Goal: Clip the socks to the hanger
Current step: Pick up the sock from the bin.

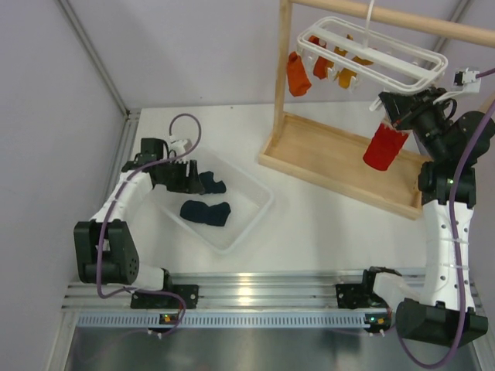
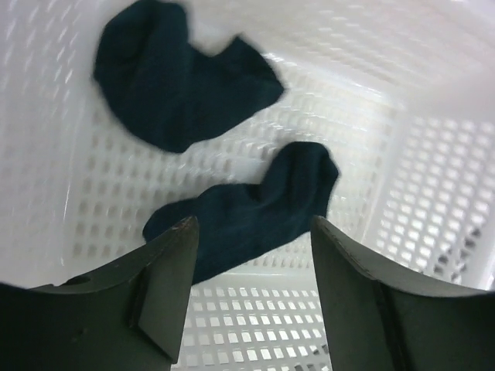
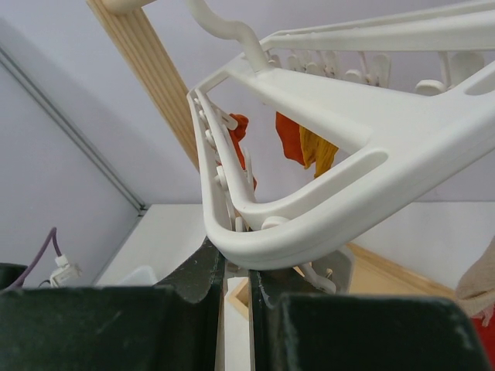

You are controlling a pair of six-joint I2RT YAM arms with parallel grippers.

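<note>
Left claw (image 2: 251, 228) hangs spread wide over two dark navy fabric socks (image 2: 267, 193) in the white perforated plastic basket (image 2: 433, 178) at nine o'clock. Right claw (image 3: 236, 267), at two o'clock, sits nearly closed under the white plastic open-frame hanger (image 3: 325, 209); I cannot tell what it pinches. One bright red fabric sock (image 1: 384, 147) dangles beside it.

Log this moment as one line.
left fingers open above navy sock in basket | right fingers almost shut under hanger | red sock hanging beside them, what they grip is unclear
</note>
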